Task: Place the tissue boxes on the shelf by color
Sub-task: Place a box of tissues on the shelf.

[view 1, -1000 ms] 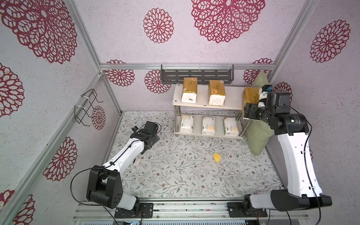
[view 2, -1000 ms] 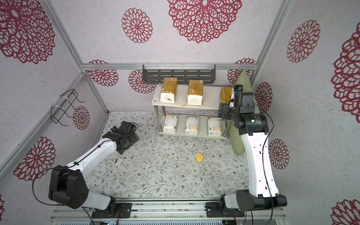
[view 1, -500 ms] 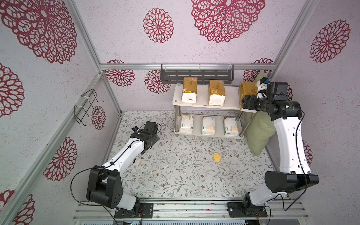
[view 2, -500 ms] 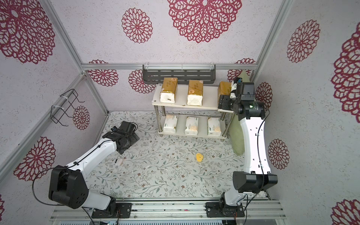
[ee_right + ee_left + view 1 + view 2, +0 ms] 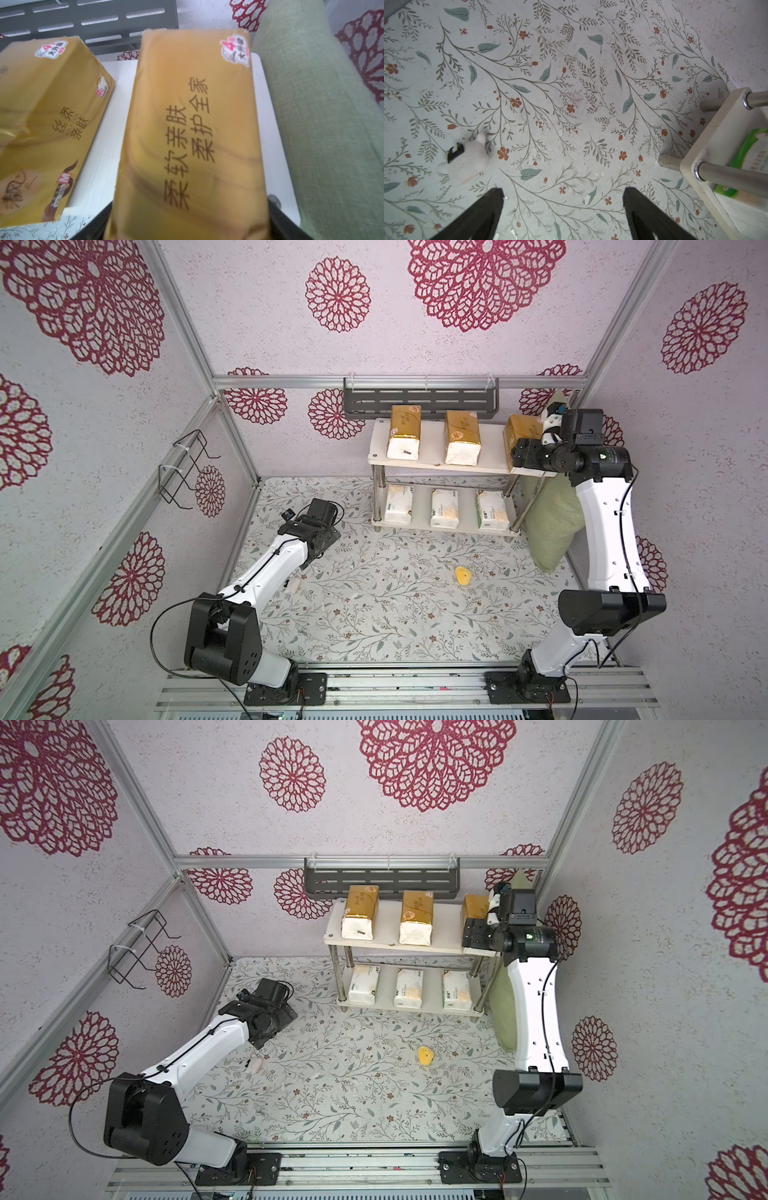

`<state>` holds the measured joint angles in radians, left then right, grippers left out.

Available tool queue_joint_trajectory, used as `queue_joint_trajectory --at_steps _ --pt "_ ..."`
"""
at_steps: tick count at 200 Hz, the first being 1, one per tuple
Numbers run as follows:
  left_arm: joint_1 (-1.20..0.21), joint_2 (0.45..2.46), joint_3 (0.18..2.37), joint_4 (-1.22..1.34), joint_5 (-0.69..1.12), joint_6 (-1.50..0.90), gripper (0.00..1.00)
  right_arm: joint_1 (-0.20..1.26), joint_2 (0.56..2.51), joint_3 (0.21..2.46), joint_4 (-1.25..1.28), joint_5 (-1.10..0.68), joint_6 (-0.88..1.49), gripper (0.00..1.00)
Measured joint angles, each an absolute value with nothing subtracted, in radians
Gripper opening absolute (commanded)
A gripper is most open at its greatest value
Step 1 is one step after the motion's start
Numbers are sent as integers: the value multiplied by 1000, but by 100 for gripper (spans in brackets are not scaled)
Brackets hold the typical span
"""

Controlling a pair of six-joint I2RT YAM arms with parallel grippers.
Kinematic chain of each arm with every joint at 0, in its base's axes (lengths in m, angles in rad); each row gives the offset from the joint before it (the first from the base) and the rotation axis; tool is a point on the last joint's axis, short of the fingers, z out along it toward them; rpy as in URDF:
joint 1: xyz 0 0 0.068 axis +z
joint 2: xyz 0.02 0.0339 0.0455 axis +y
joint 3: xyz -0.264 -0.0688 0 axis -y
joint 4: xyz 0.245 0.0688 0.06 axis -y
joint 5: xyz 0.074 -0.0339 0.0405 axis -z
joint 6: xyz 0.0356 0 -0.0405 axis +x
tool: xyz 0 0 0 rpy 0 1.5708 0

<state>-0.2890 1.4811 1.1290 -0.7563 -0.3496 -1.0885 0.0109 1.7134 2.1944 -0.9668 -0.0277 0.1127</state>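
The shelf (image 5: 492, 452) stands at the back right, a low white two-tier rack on chrome legs. Two gold tissue boxes (image 5: 404, 431) (image 5: 462, 437) lie on its top board. A third gold box (image 5: 521, 431) (image 5: 193, 128) lies over the board's right end. My right gripper (image 5: 525, 454) (image 5: 189, 216) is letting go of that box's near end, one finger against each side. Three white tissue boxes (image 5: 399, 504) (image 5: 444, 508) (image 5: 492, 510) line the lower board. My left gripper (image 5: 326, 537) (image 5: 563, 193) hangs open over the floral floor, left of the shelf, with nothing in it.
A green cushion (image 5: 548, 522) leans against the right wall beside the shelf. On the floor lie a small yellow lump (image 5: 462, 575) and a white lump (image 5: 467, 160). A grey slotted rack (image 5: 419, 400) hangs behind the shelf, and a black wire rack (image 5: 183, 472) on the left wall.
My right arm has carried the gold box back and slightly left, from beside the shelf's right end onto the top board. The left arm has not moved.
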Motion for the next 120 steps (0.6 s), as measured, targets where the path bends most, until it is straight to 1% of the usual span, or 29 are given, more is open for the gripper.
queue_joint_trajectory --at_steps 34,120 --pt "-289 1480 1129 -762 -350 -1090 97 11 1727 2195 -940 -27 112 89" --pt "-289 1449 1126 -772 -361 -1094 97 11 1740 2165 -857 -20 123 90"
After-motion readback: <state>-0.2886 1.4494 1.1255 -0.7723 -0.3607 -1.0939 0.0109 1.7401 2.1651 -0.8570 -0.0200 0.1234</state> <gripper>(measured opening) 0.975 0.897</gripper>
